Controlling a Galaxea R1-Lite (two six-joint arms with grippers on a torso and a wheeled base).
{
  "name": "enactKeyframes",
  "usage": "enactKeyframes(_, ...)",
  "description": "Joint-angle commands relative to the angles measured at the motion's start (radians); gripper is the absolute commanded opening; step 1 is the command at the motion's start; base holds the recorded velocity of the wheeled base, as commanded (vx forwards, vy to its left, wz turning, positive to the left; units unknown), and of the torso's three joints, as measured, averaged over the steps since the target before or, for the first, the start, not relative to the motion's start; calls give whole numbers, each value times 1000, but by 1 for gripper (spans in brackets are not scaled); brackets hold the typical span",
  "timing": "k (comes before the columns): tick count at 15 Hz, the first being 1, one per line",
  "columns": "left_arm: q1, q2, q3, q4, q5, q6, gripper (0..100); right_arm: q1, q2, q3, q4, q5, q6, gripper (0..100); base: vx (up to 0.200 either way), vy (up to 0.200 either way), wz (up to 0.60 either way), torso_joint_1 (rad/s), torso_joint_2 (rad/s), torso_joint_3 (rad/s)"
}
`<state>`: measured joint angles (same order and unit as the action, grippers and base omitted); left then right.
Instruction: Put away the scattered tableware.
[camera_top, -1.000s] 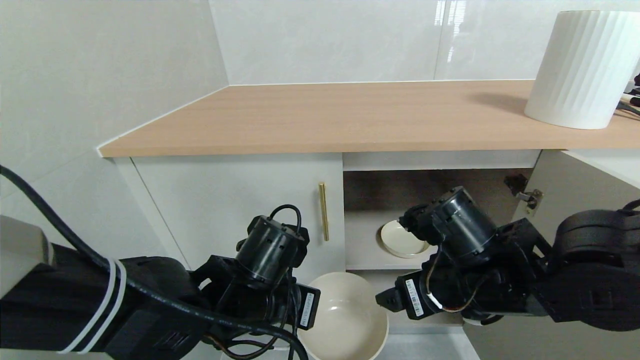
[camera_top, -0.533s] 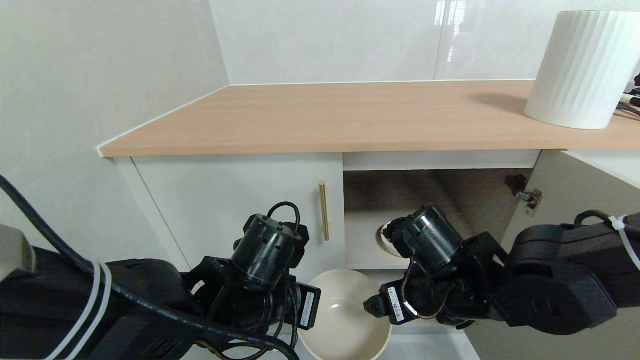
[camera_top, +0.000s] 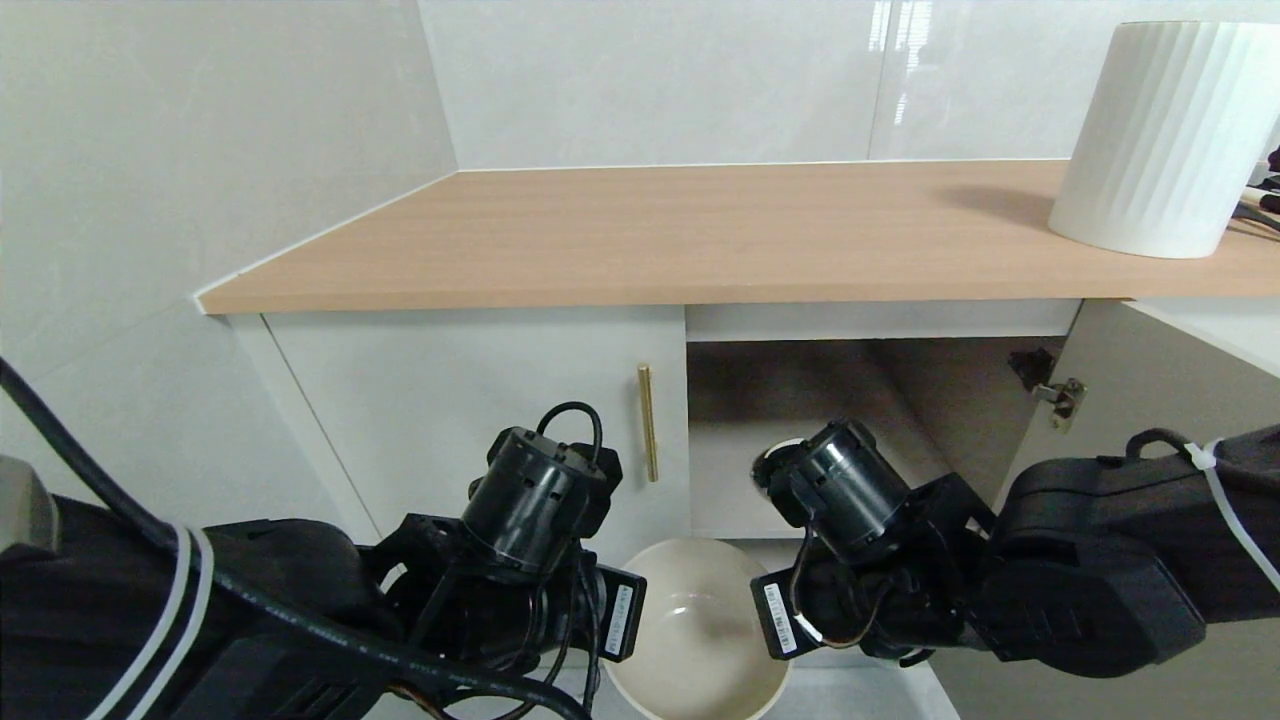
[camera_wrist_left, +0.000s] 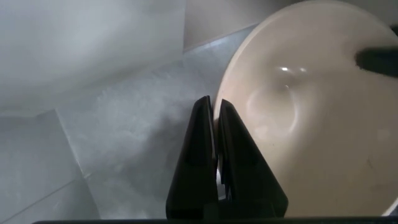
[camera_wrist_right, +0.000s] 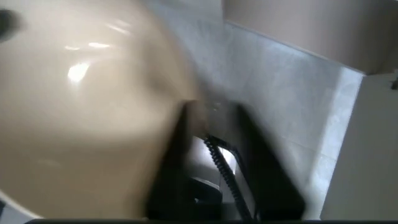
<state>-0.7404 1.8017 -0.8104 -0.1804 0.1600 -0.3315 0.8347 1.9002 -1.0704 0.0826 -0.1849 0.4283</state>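
Two end effectors flank one cream bowl (camera_top: 695, 625), which hangs low at the centre of the head view, above the floor and just in front of the open cabinet (camera_top: 800, 400). The left end effector (camera_wrist_left: 214, 109) has its fingers pinched nearly shut on the bowl's rim, a thin grip on a wide, smooth dish. If the wrist tilts or is jolted, the bowl could pivot or slide out and drop to the floor. To the right, the right end effector (camera_wrist_right: 212, 109) has its fingers nearly shut and still closing, with the bowl's far rim between them. A push from that side could lever the rim out of the left pinch, and releasing one side before the other has closed firmly would likely drop the bowl. Further right, the cabinet shelf (camera_top: 720, 480) sits above the bowl, so a lift could knock the rim against the shelf's front edge. White stickers (camera_top: 624, 620) on both wrists carry print too small to read, and no writing shows on the bowl.
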Motion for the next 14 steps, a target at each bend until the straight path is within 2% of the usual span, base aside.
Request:
enactKeyframes(1, 1, 2, 4, 2, 3, 0, 0, -2, 3, 1, 3, -4, 0, 0, 0, 0, 0, 0, 0, 0)
enactKeyframes(7, 1, 7, 7, 2, 3, 0, 0, -2, 2, 3, 3, -5, 0, 0, 0, 0, 0, 0, 0, 0)
enactKeyframes(8, 1, 7, 8, 2, 4, 0, 100, -2, 2, 3, 3, -5, 0, 0, 0, 0, 0, 0, 0, 0)
enactKeyframes(14, 1, -53, 10, 2, 26, 0, 100, -20, 40, 3, 3, -10, 1, 0, 0, 0, 0, 0, 0, 0)
